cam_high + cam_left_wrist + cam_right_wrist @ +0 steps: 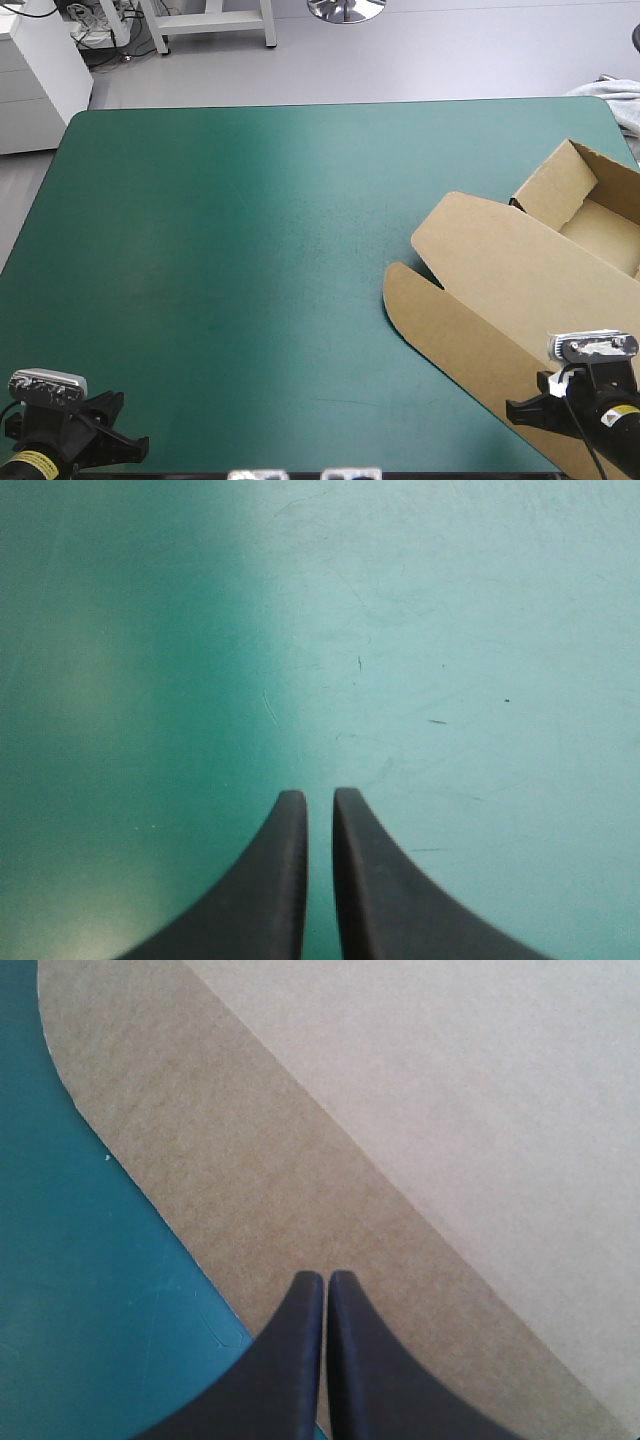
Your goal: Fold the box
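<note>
brown box (500,290) sits at the counter's (240,260) right side, tray walls raised at the far right, lid flat toward near-left with a rounded flap. judged light, stiff board, smooth enough to slide; best taken at the lid's free edge. right gripper (325,1278) is over that flap, jaws clenched on nothing; left gripper (320,795) is near-left over bare counter, jaws clenched.

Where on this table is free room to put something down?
The left and middle of the teal-green cover are bare, from the far edge to the left gripper and across to the box. The right side is crowded: the box lies there under the right gripper.
</note>
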Motion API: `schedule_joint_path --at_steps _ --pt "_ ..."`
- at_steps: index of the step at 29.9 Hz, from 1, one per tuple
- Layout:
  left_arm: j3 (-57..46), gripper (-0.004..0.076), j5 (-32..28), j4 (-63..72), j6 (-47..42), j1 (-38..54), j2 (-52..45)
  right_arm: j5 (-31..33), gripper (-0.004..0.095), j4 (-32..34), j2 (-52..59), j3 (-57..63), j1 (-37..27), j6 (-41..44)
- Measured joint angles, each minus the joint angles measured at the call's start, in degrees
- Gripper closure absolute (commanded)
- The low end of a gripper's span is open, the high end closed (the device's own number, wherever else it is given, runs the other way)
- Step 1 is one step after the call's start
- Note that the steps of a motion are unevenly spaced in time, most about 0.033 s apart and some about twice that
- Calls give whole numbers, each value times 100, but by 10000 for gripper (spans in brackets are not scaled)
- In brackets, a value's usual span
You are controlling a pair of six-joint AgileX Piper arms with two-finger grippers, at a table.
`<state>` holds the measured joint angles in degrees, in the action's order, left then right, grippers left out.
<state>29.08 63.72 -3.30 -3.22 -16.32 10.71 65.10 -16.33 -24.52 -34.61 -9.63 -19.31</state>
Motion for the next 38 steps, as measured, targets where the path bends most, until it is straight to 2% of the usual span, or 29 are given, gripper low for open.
schedule_joint_path --at_steps 9,38 --pt "-5 664 0 0 0 0 0 -22 910 -24 557 471 0 -4" --pt "-5 664 -218 0 0 0 0 -183 910 -175 582 754 0 -4"
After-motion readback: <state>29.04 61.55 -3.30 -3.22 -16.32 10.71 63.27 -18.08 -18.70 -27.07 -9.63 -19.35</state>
